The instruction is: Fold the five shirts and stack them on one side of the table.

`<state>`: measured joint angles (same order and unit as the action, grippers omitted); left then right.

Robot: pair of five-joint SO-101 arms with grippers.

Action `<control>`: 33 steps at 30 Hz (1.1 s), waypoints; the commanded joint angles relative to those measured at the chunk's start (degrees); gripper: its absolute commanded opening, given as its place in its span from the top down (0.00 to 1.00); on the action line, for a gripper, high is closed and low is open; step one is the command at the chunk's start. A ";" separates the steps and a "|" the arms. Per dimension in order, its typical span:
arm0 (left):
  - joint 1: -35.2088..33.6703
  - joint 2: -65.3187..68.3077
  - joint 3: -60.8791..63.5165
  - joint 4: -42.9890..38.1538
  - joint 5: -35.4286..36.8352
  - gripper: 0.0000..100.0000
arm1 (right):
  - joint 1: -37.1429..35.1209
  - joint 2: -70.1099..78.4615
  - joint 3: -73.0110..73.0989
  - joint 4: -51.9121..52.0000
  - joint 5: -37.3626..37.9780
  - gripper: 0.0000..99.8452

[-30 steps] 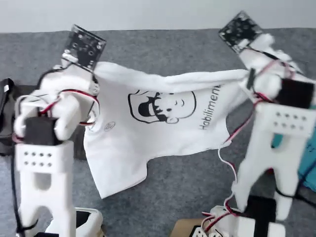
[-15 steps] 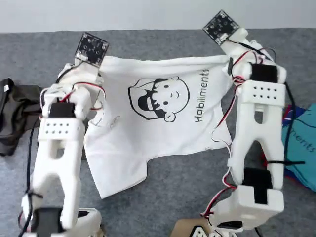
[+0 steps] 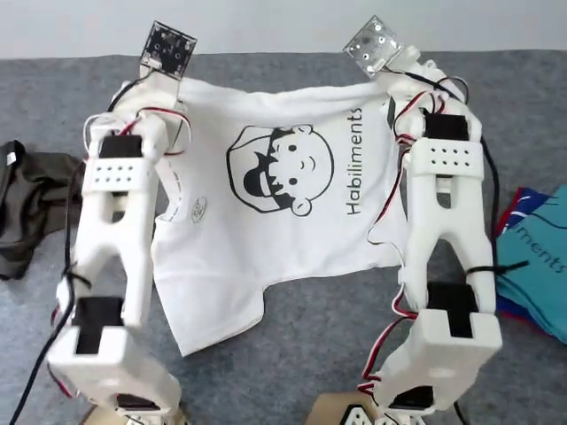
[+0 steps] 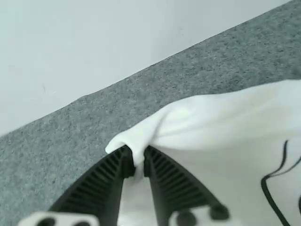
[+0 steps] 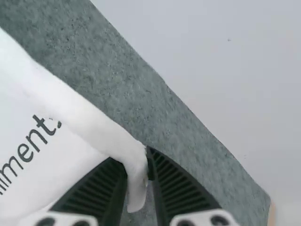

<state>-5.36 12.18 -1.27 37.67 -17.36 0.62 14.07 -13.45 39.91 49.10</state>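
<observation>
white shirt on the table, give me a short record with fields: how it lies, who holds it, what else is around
shirt: white shirt, print side up, spread on the grey table
left gripper: shut on one far corner of the shirt
right gripper: shut on the other far corner
near part: smooth, lying on the table
other clothes: dark garment on the left arm's side; teal shirt on the right arm's side
</observation>
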 commanded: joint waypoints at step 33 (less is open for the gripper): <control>0.00 35.60 -36.97 3.60 -6.59 1.00 | 4.00 4.53 -3.16 -2.95 -0.26 0.99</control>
<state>-5.10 48.04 -34.33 39.87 -23.60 2.37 19.34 -13.45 37.63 49.01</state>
